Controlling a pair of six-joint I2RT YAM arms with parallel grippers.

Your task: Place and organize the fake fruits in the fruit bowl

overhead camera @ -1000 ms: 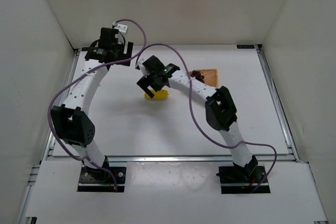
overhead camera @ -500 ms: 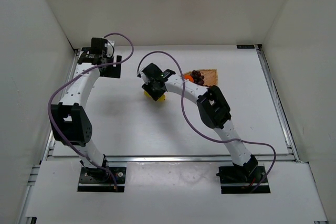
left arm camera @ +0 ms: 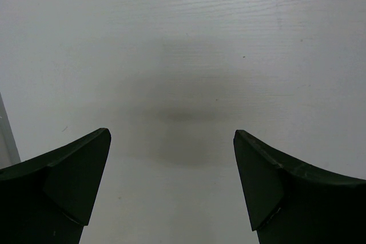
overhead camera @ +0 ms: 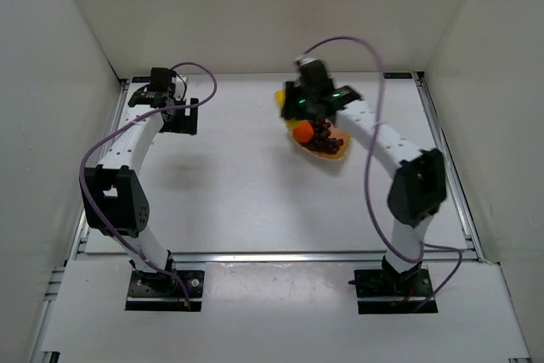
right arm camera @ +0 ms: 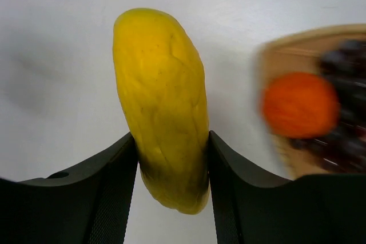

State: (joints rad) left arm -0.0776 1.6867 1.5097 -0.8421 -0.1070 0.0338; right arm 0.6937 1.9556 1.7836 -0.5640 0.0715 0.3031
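My right gripper (right arm camera: 171, 167) is shut on the yellow oblong fruit (right arm camera: 163, 124), which sticks out past its fingers above the white table. From above, that yellow fruit (overhead camera: 280, 98) shows at the far side of the table, just left of the wicker fruit bowl (overhead camera: 336, 157). The orange ball (overhead camera: 303, 132) and the dark grape bunch (overhead camera: 323, 135) lie in the bowl. The right wrist view shows the orange ball (right arm camera: 298, 104) and the bowl's rim (right arm camera: 297, 41) blurred at the right. My left gripper (left arm camera: 171, 158) hangs open over bare table at the far left (overhead camera: 174, 112).
White walls close in the table on three sides. A metal rail (overhead camera: 446, 159) runs along the right edge and another (overhead camera: 280, 254) along the near edge. The purple cables arch above both arms.
My right gripper closed on the yellow fruit near the table's middle and carried it back and right, up beside the bowl. The left arm shifted only slightly.
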